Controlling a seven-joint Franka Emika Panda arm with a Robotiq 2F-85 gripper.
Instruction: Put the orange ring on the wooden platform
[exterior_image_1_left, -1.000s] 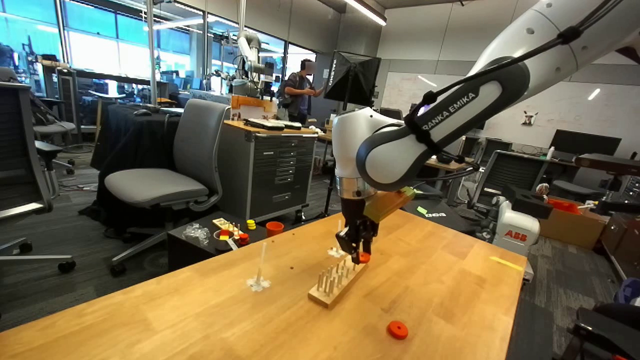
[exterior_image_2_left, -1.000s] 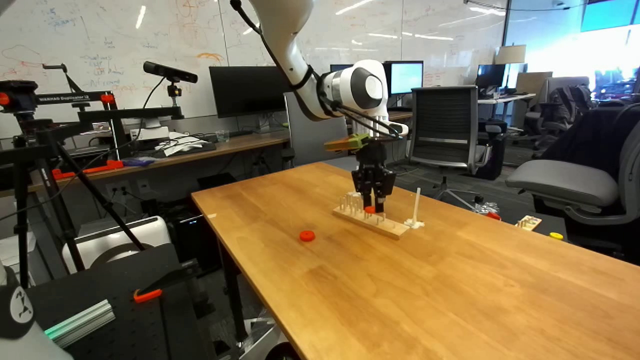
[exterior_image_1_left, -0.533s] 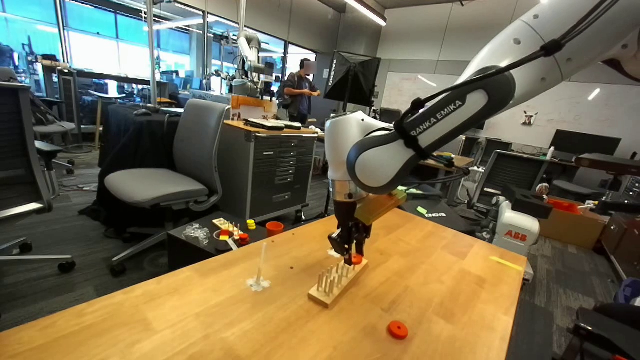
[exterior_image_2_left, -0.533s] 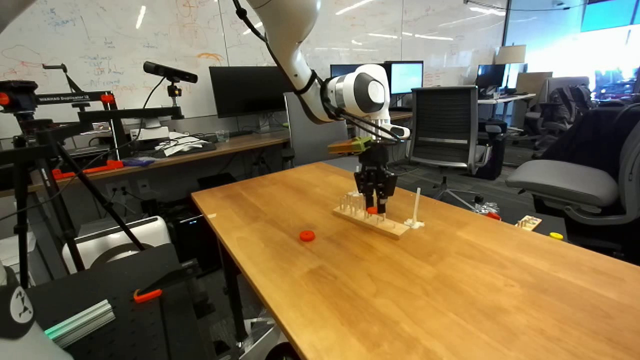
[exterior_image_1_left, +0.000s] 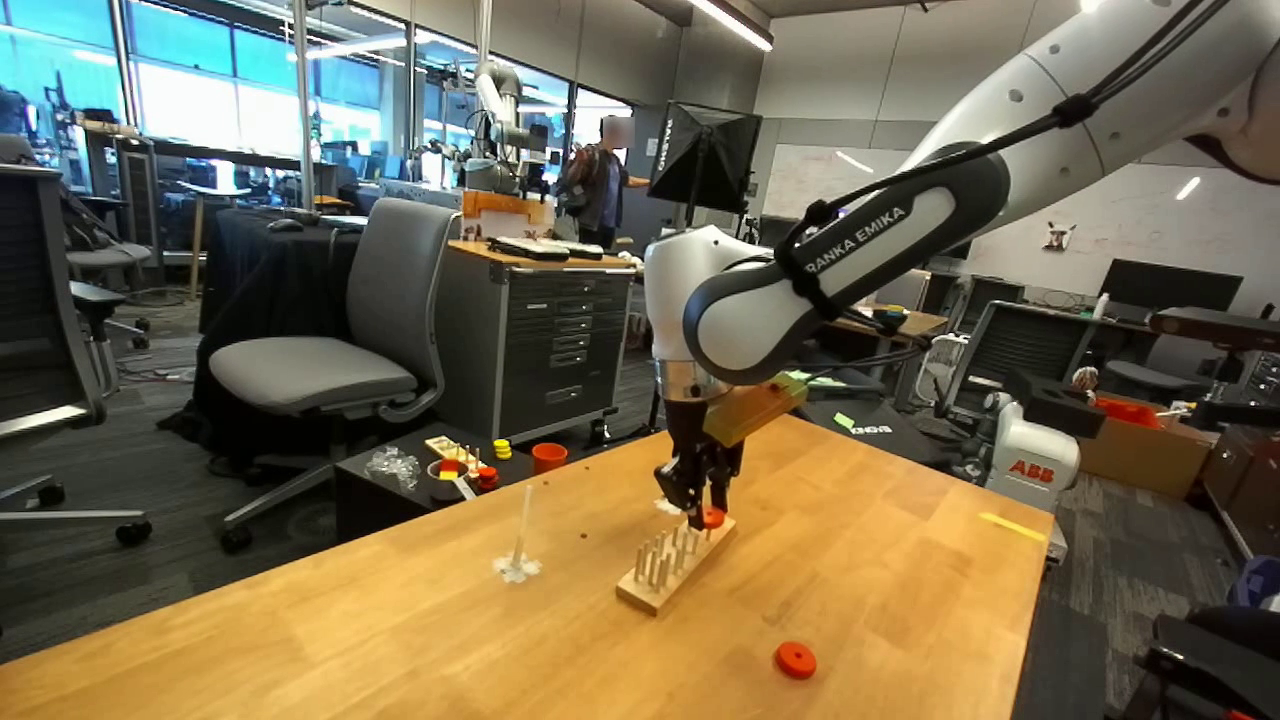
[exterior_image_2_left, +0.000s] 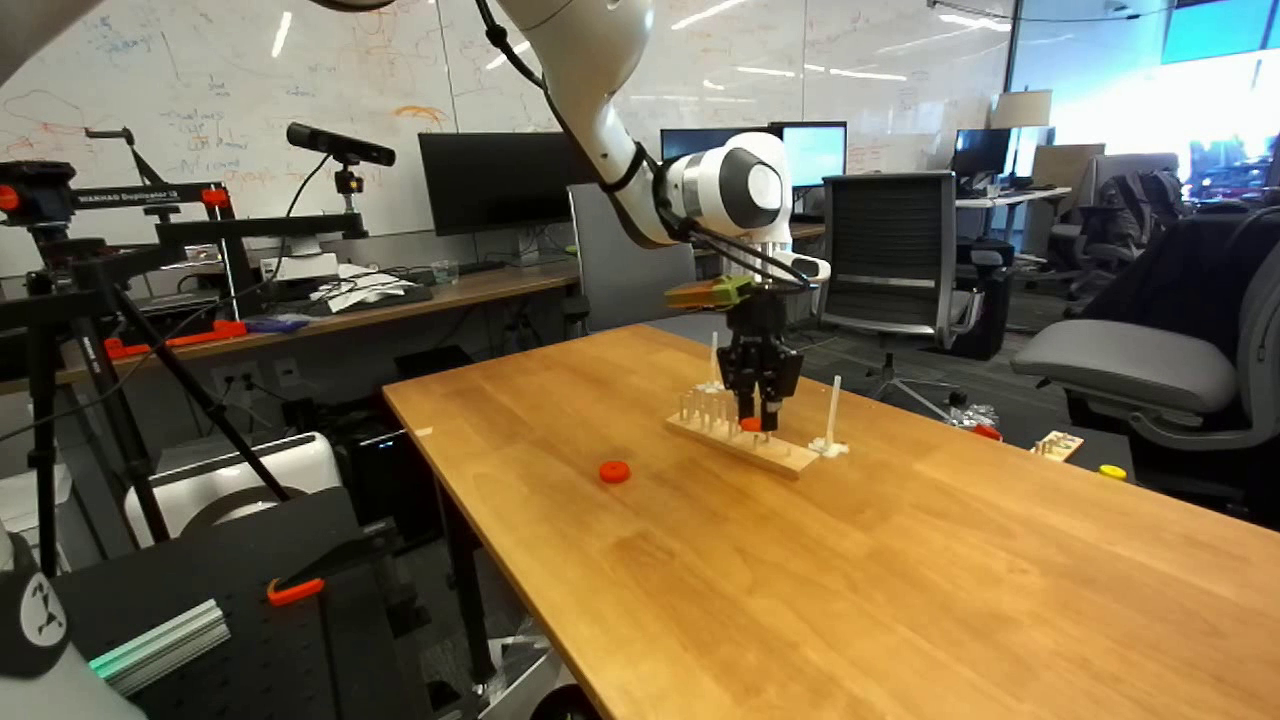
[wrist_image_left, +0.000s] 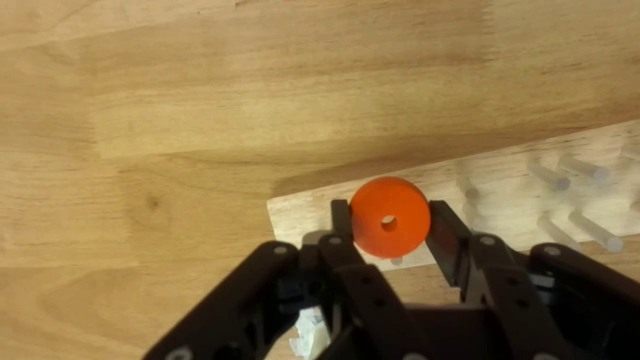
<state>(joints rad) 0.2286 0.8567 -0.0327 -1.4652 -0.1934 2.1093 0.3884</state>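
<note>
"Wrist view: what do you hold?"

"Your gripper (wrist_image_left: 391, 218) clasps the ring (wrist_image_left: 390, 202) from both sides, over the board (wrist_image_left: 302, 212) near one end, squeezing roughly along its length."

"Are you lined up to thread it?"

"You can't be sure: the ring hides what's beneath. You'd best centre its hole (wrist_image_left: 389, 226) before lowering; it's smooth and round, the pegs (wrist_image_left: 548, 176) slim rods on grained wood."
</note>
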